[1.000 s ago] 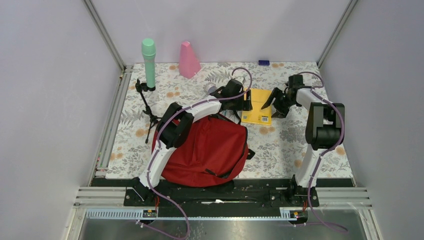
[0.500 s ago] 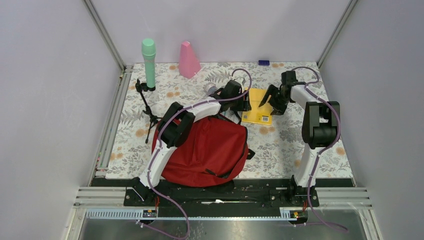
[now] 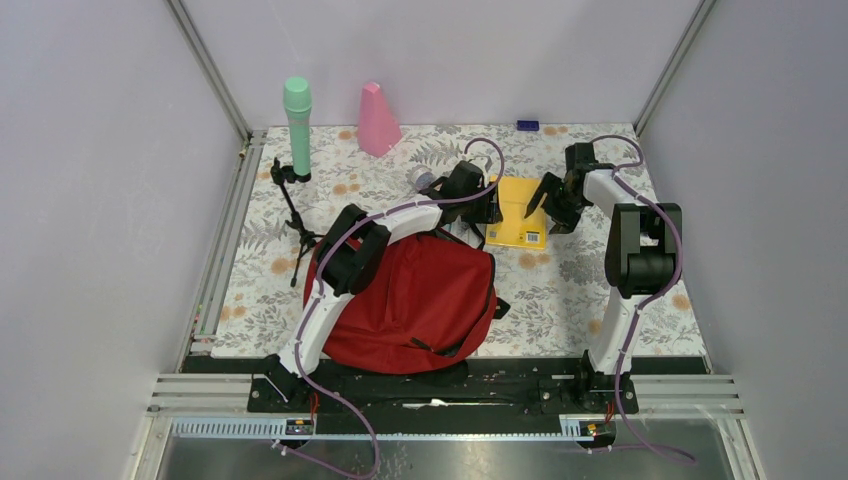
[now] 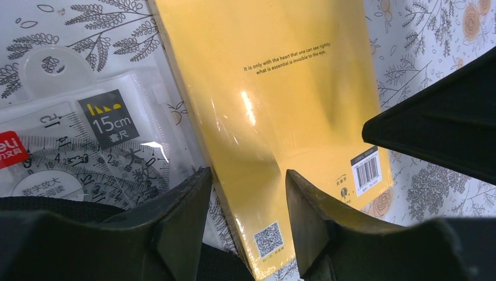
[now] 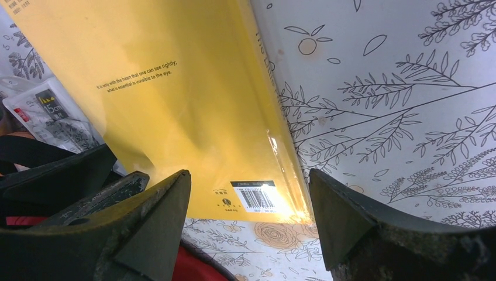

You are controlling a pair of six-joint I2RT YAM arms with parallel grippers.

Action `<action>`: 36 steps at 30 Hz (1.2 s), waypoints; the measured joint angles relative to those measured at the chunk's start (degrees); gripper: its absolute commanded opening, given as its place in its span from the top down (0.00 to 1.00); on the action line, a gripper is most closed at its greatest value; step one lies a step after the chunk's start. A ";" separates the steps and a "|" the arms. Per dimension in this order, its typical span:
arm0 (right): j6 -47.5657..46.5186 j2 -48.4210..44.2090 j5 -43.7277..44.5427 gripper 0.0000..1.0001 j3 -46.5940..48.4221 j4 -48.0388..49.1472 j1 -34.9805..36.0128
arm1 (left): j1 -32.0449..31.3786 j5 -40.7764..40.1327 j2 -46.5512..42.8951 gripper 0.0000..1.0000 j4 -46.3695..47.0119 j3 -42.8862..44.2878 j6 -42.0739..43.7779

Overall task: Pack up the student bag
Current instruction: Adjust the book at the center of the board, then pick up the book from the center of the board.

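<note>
Red student bag slumped near-left on tabletop, soft and floppy, likely best held by zipper rim or strap; left pincer half-closed astride yellow book, grip unclear; right pincer released over its corner.

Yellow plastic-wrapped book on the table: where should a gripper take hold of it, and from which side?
Probably its right long edge near the barcode corner, coming low from the right. The yellow plastic-wrapped book lies flat on the floral tablecloth, so only a thin edge offers a pinch; the clear ruler packet crowds its left edge. The open right gripper hovers there.
</note>
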 measured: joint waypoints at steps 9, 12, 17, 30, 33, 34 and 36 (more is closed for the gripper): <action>-1.27 1.92 -2.86 0.23 2.78 -3.80 -0.02 | 0.00 2.38 0.00 0.50 0.42 0.00 0.22; -2.12 2.71 -5.40 0.24 4.31 -5.20 0.09 | -0.13 3.89 0.00 0.50 0.79 -0.31 0.81; -2.95 3.63 -8.26 0.20 5.05 -6.03 0.24 | -1.03 6.08 0.00 0.51 2.95 -1.49 1.38; -8.13 0.17 -4.20 0.01 8.79 -8.57 -5.88 | -1.44 3.13 -3.02 0.47 1.77 -5.44 -2.14; -8.96 3.19 -4.35 0.04 12.09 -9.29 -7.93 | -1.42 2.89 -3.17 0.46 2.49 -5.95 -4.57; -9.20 4.55 -4.59 0.04 12.92 -9.51 -8.39 | -1.38 2.86 -3.17 0.45 2.64 -5.99 -5.33; -9.55 6.93 -5.64 0.05 13.81 -10.32 -8.61 | -1.38 2.89 -3.17 0.45 2.71 -5.99 -6.47</action>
